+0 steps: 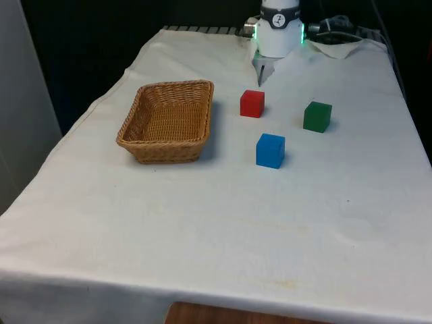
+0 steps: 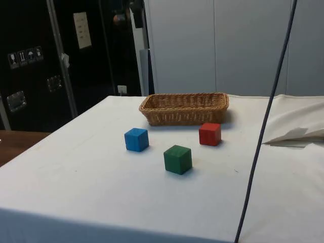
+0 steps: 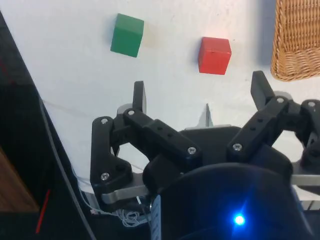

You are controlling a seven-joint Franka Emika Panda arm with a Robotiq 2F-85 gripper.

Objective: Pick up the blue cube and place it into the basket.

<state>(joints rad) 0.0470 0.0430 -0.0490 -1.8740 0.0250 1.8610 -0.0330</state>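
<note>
The blue cube (image 1: 270,150) (image 2: 136,139) rests on the white cloth, nearer the front edge than the other two cubes. The wicker basket (image 1: 165,150) (image 2: 185,116) (image 3: 295,40) stands towards the front view's left, with nothing visible inside it. My gripper (image 1: 260,75) (image 3: 200,90) hangs at the far end of the table, above and behind the red cube (image 1: 252,103) (image 3: 214,55). It is open and holds nothing. It is well away from the blue cube.
A green cube (image 1: 317,116) (image 2: 177,159) (image 3: 127,35) sits to the front view's right of the red cube (image 2: 209,133). A dark cable (image 2: 263,126) hangs across the side view. The cloth is folded up (image 2: 293,134) near the robot's end.
</note>
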